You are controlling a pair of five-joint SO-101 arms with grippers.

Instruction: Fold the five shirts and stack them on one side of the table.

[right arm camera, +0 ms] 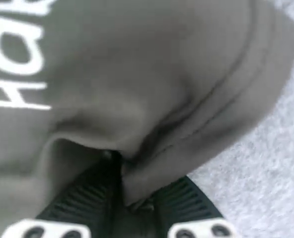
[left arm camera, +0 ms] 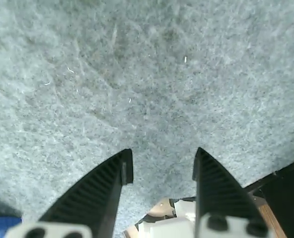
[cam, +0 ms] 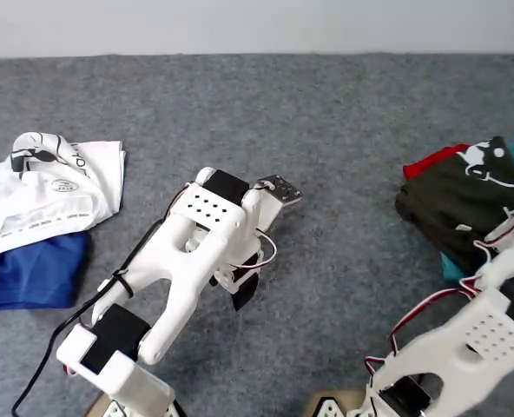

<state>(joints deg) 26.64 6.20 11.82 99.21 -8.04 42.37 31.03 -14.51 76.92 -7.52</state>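
Surface [cam: 344,130]: grey, felt-like, fibrous covering across the whole work area, with a few pale lint specks [left arm camera: 185,59] scattered on it.
Wall [cam: 257,26]: plain pale strip along the far edge of the surface.
Board [cam: 351,396]: tan, wood-coloured, at the near edge.

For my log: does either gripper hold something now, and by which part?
The right gripper pinches the dark shirt at a folded edge; the left gripper is open, holding nothing.
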